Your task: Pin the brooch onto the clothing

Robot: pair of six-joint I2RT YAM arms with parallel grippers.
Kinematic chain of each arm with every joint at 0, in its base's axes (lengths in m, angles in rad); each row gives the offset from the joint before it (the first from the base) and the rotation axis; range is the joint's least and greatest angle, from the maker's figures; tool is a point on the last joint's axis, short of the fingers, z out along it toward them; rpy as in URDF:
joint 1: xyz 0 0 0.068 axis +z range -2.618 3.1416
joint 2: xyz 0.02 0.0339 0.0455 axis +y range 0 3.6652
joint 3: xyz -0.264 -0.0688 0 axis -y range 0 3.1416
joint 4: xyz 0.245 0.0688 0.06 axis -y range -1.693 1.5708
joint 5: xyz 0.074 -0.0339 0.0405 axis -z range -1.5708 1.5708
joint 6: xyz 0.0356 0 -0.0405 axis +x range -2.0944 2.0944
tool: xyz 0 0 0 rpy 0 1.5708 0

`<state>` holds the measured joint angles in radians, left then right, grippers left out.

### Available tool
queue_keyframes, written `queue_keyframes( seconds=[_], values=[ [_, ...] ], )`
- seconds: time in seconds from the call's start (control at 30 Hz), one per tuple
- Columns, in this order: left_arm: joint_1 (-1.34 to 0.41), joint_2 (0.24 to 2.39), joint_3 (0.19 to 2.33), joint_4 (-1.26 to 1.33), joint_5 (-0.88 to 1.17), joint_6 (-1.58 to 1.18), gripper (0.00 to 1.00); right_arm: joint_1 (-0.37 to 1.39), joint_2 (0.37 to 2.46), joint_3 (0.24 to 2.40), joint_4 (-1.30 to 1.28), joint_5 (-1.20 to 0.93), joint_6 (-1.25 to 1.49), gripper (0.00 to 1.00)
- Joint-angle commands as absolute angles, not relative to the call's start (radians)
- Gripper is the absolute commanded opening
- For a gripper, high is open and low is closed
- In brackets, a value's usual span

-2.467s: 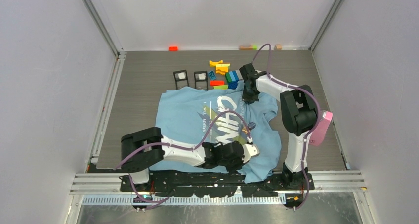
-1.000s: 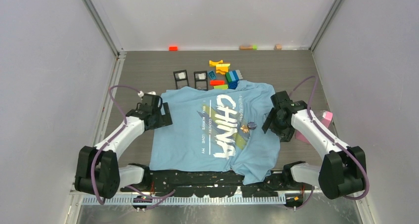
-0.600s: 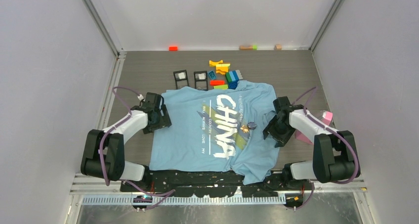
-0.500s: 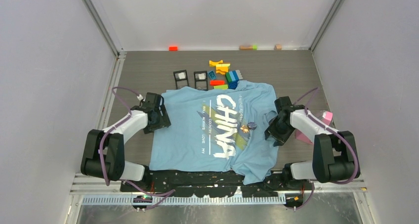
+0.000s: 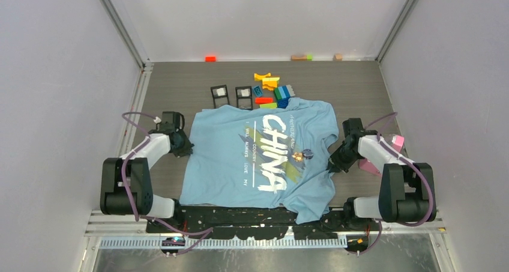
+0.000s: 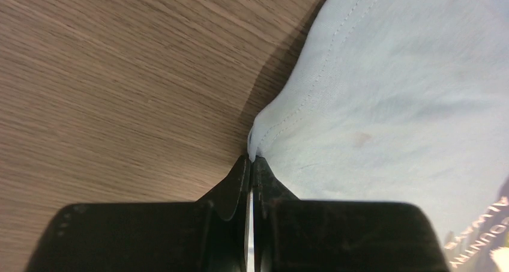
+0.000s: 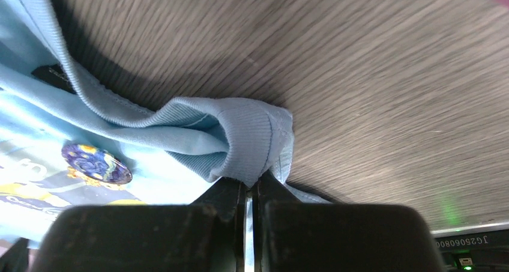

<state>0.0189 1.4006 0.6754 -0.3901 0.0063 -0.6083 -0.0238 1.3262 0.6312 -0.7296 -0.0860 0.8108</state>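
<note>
The clothing [image 5: 240,164], a light blue T-shirt with white "CHINA" lettering, lies spread flat on the table. The brooch [image 5: 306,154] is a small round dark blue piece with yellow swirls, resting on the chest print; it also shows in the right wrist view [image 7: 96,163]. My left gripper [image 5: 180,147] is shut on the shirt's left edge, the stitched hem [image 6: 282,125] pinched at its tips [image 6: 251,161]. My right gripper [image 5: 334,164] is shut on a bunched fold of ribbed fabric [image 7: 252,134] at the shirt's right edge, just right of the brooch.
Several coloured toy blocks [image 5: 273,92] and two small black frames [image 5: 219,94] lie just beyond the shirt's far edge. A pink object [image 5: 390,155] sits partly beneath the right arm. Small blocks [image 5: 210,58] line the back wall. Bare wood shows left of the shirt [image 6: 120,92].
Both grippers have gone from open to shut on the shirt's edges. The left one has drawn its edge outward to the left; the right one shifted slightly nearer and right.
</note>
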Motion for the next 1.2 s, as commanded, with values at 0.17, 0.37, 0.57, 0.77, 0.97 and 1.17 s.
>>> queue_keyframes(
  seconds=[0.17,0.37,0.57,0.77,0.97,1.17],
  values=[
    [0.184,1.381,0.557,-0.314,0.106,-0.640,0.00,-0.143,1.219,0.567,-0.727,-0.005,0.820,0.00],
    [0.217,1.326,0.537,-0.303,0.071,-0.645,0.00,-0.176,1.176,0.560,-0.739,0.049,0.835,0.00],
    [0.221,1.290,0.540,-0.307,0.099,-0.641,0.00,-0.181,1.184,0.566,-0.740,0.041,0.830,0.00],
    [0.220,1.261,0.551,-0.354,0.214,-0.640,0.27,-0.181,1.168,0.576,-0.723,0.013,0.801,0.00],
    [0.219,1.146,0.528,-0.437,0.195,-0.646,0.61,-0.181,1.138,0.575,-0.716,-0.033,0.788,0.00],
    [0.181,1.047,0.499,-0.533,0.166,-0.648,0.62,-0.181,1.147,0.557,-0.682,-0.061,0.784,0.00]
  ],
)
